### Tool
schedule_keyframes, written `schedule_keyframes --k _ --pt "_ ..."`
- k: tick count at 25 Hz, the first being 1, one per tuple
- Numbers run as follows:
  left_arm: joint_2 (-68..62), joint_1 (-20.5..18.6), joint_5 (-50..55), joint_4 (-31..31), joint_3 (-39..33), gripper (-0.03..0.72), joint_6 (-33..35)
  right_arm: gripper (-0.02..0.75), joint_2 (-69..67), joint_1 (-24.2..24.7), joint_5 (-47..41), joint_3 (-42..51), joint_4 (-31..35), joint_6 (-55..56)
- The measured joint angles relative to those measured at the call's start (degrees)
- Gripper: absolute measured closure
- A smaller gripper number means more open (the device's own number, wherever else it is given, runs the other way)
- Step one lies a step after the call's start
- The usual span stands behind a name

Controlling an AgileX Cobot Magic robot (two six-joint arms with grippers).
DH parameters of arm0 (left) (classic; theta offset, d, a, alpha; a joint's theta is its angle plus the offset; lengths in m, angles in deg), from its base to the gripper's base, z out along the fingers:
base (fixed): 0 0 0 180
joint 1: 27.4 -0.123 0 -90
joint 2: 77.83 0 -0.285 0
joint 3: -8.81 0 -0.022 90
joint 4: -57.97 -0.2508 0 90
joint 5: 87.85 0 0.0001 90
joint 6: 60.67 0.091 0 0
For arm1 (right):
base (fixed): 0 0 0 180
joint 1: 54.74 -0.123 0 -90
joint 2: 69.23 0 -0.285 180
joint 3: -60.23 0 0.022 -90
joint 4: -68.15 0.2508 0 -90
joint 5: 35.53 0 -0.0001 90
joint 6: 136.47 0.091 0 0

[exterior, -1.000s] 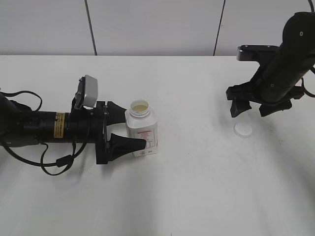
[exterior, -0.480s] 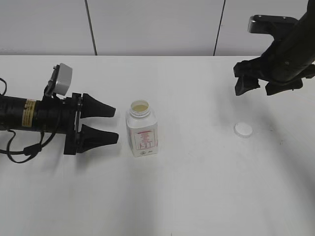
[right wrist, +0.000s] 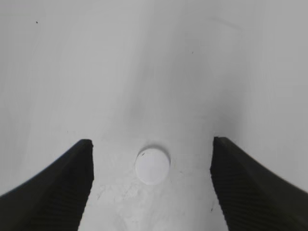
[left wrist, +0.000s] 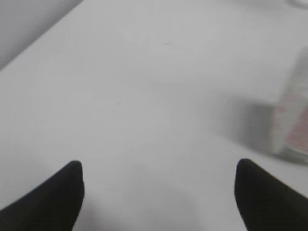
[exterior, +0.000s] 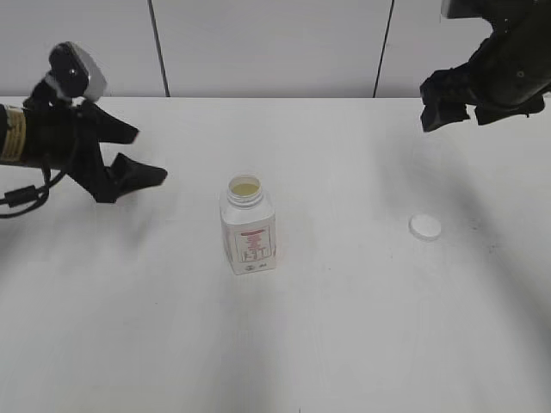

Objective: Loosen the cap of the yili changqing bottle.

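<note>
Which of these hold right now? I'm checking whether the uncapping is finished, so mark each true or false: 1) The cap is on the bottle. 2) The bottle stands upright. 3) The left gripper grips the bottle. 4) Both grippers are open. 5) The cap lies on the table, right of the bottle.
1) False. The cap lies on the table; the bottle has an open neck.
2) True.
3) False. The left gripper is clear of the bottle, off to its left, holding nothing.
4) True. The left gripper and the right gripper both show spread fingers with nothing between them.
5) True, in the exterior view.
</note>
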Motion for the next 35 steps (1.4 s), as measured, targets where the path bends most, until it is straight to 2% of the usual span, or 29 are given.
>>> schedule_keyframes --k 8,14,17,21,23,26,30,35 --pt "7.31 0.0 35.45 16.44 -0.05 0.11 -0.26 0.143 0.0 0.0 0.05 -5.71 -4.31 -0.02" --pt "9.27 0.0 53.09 31.36 -0.05 0.113 0.83 0.143 0.0 0.0 -4.72 -9.95 -7.32 -0.06" --pt "10.66 0.0 59.11 43.09 0.63 0.12 9.54 0.143 0.0 0.17 -11.12 -13.17 -8.18 -0.06" --pt "11.42 0.0 70.45 63.11 6.26 0.165 29.11 0.143 0.0 0.23 -18.53 -16.92 -9.72 -0.06" --pt "11.42 0.0 75.76 70.17 9.9 0.176 36.91 0.143 0.0 0.51 -21.46 -18.26 -9.71 -0.06" --pt "11.59 0.0 82.11 75.31 14.7 0.179 41.33 0.143 0.0 2.67 -25.87 -19.69 -7.03 -0.79" --pt "11.59 0.0 89.72 79.49 19.63 0.178 46.07 0.143 0.0 8.5 -31.25 -19.9 -1.64 -4.01" --pt "11.99 0.0 98.48 85.07 21.74 0.135 49.16 0.143 1.1 12.21 -31.98 -19.92 -0.25 -6.19"
